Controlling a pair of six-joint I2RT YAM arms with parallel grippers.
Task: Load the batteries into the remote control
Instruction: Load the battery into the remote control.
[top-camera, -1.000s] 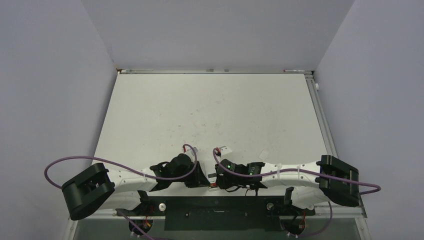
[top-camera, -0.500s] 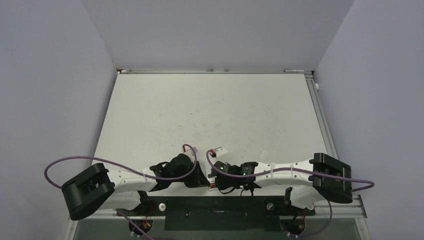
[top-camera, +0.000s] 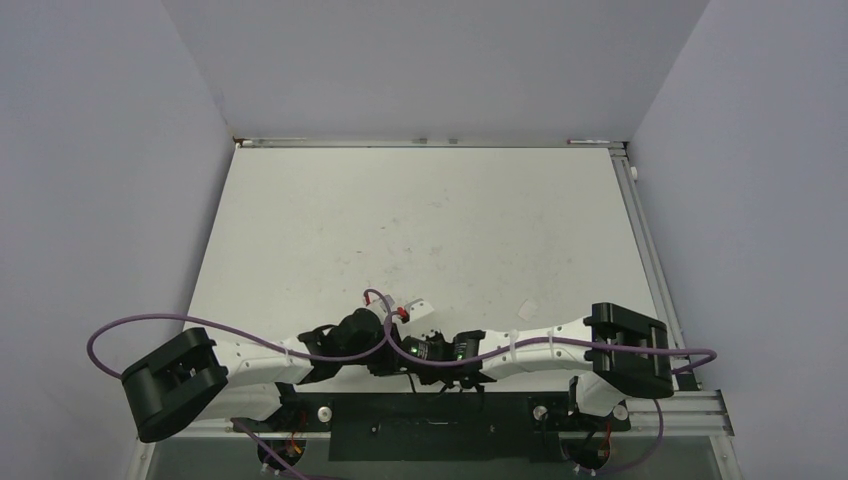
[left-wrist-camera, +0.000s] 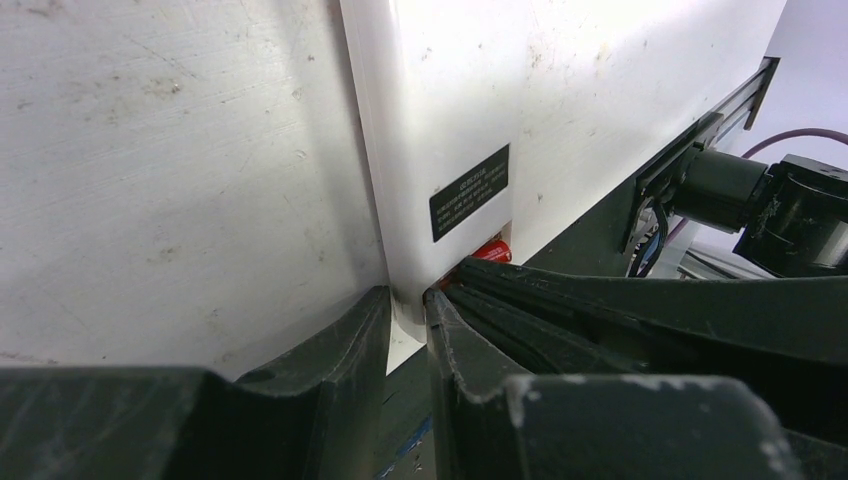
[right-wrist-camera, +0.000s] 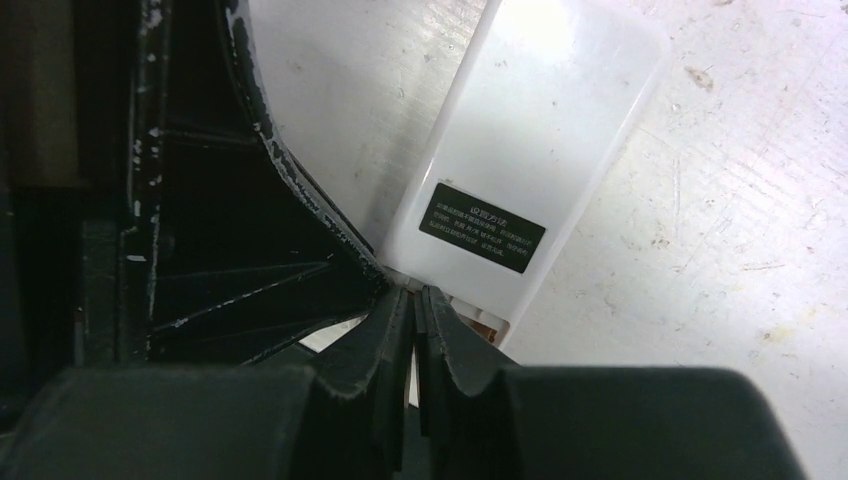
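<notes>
The remote control (left-wrist-camera: 450, 100) lies white back up with a black label, and it also shows in the right wrist view (right-wrist-camera: 540, 120). My left gripper (left-wrist-camera: 408, 303) is shut on the edge of its near end. My right gripper (right-wrist-camera: 414, 300) is pressed shut right at the remote's open end, where an orange-red battery (right-wrist-camera: 482, 325) shows. In the top view both grippers meet at the table's near edge, the left (top-camera: 385, 352) and the right (top-camera: 412, 352), and they hide the remote. No other battery is in view.
A small white flat piece (top-camera: 527, 308) lies on the table (top-camera: 420, 220) right of the grippers. A black rail (top-camera: 430, 425) runs along the near edge. Purple cables (top-camera: 380, 298) loop over both wrists. Grey walls close in three sides.
My right arm has swung left, and its gripper now sits tight against the left gripper at the remote's end. The left arm has stayed in place.
</notes>
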